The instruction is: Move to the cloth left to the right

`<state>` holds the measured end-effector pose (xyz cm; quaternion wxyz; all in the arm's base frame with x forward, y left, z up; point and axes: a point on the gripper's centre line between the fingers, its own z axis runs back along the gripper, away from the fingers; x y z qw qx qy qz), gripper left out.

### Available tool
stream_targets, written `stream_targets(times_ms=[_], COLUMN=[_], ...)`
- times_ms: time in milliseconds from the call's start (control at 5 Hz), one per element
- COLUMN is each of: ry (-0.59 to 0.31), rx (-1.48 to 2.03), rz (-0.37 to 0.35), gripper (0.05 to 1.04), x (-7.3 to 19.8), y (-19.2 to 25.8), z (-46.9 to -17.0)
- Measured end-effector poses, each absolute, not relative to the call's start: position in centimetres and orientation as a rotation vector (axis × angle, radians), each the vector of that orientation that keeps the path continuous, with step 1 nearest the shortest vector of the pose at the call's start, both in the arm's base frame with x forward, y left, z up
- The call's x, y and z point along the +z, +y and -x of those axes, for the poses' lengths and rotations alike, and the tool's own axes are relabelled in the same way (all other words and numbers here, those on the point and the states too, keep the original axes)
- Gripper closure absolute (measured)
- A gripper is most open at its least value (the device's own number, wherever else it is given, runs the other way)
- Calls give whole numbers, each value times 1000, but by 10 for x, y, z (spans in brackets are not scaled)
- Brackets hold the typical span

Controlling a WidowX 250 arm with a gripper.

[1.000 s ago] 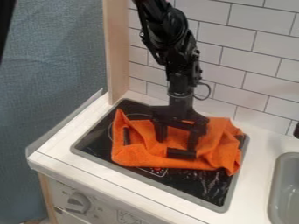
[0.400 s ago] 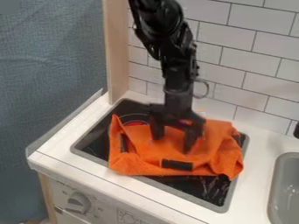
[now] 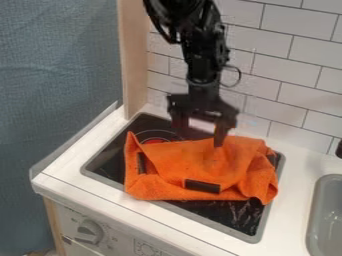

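Cloth [image 3: 170, 175] first: orange, rumpled, spread over the stove [image 3: 107, 161], and we log it as reaching over the stove's back-right part, with dark glass bare at the left, behind and in front. The cloth's left end rises to a pointed corner; its right end is bunched in thick folds. Three dark patches sit on it: one upright-ish at the left, one lengthwise near the front edge (the easiest to spot, we'd say), one at the right end. Red shows on the glass just behind the cloth's left part.

Gripper [image 3: 200, 128]: hanging down from the arm [image 3: 204, 55] at the cloth's back edge, fingers wide apart, nothing between them. In the view, the right fingertip overlaps the cloth's back part; the left one is over the glass behind it. We can't tell if either touches.

Rest, quick: white counter [image 3: 67, 170] around the stove, grey sink [image 3: 321, 200] at the view's right, tiled wall [image 3: 300, 67] behind, wood post [image 3: 133, 60] at the back left, knob [image 3: 89, 230] on the front panel below.
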<state>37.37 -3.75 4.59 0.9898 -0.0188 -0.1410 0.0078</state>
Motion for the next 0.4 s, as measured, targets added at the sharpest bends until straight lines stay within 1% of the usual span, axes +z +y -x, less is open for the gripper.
stream_targets(times_ms=[200, 400], ry=[-362, -409], rx=[33, 72], rz=[84, 156], gripper=[85, 85], x=[78, 100], y=[-41, -38], z=[-370, -356])
